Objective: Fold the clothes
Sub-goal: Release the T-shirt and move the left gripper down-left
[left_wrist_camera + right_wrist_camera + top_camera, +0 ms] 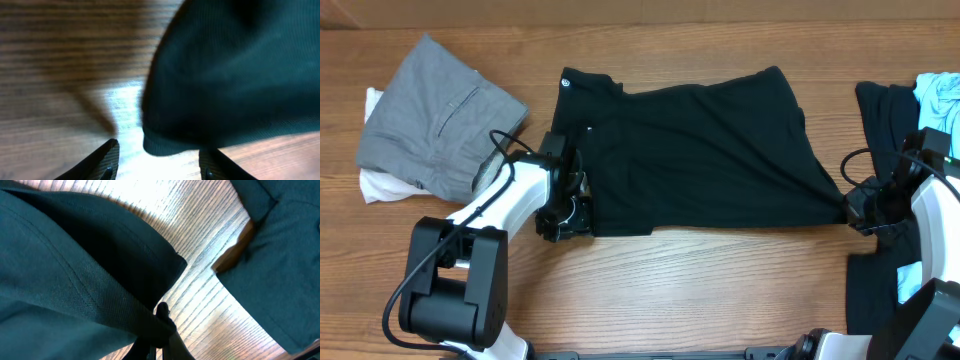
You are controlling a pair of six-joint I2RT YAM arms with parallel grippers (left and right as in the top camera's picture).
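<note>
A black T-shirt [710, 160] with small white round marks lies spread across the middle of the table. My left gripper [563, 215] is at its lower left corner. In the left wrist view its fingers [159, 167] are open, with the shirt's hem [225, 85] just beyond them, not held. My right gripper [855, 212] is at the shirt's lower right corner. In the right wrist view its fingers [162, 335] are shut on a pinched fold of the black shirt [75, 270].
Folded grey trousers [440, 115] on white cloth lie at the far left. A pile of black [885, 110] and light-blue [940, 98] garments lies at the right edge, with more black cloth [875, 295] at the front right.
</note>
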